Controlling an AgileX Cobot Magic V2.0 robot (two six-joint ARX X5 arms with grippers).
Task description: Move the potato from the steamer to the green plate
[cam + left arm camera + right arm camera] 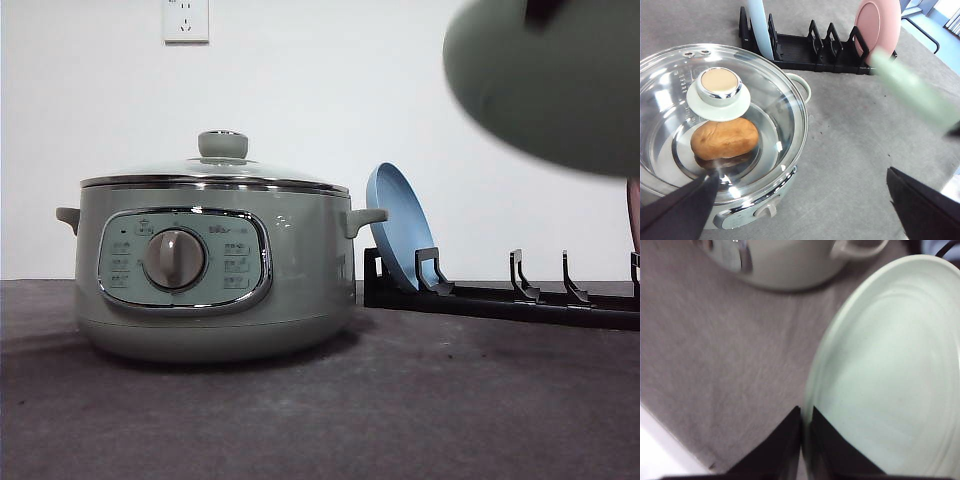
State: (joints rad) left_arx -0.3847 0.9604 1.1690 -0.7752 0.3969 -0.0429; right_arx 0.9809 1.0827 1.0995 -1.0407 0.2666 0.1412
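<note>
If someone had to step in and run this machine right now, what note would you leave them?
Right claw: shut on the rim of the green plate, held up in the air right of the steamer.
Left claw: open, empty, above the steamer.
Potato: inside the steamer, under the glass lid, which is still on.
Blue plate and pink plate stand in the black rack.
Done: green plate picked up.
Left: set the plate on the table, lift the lid, move the potato onto the plate.
</note>
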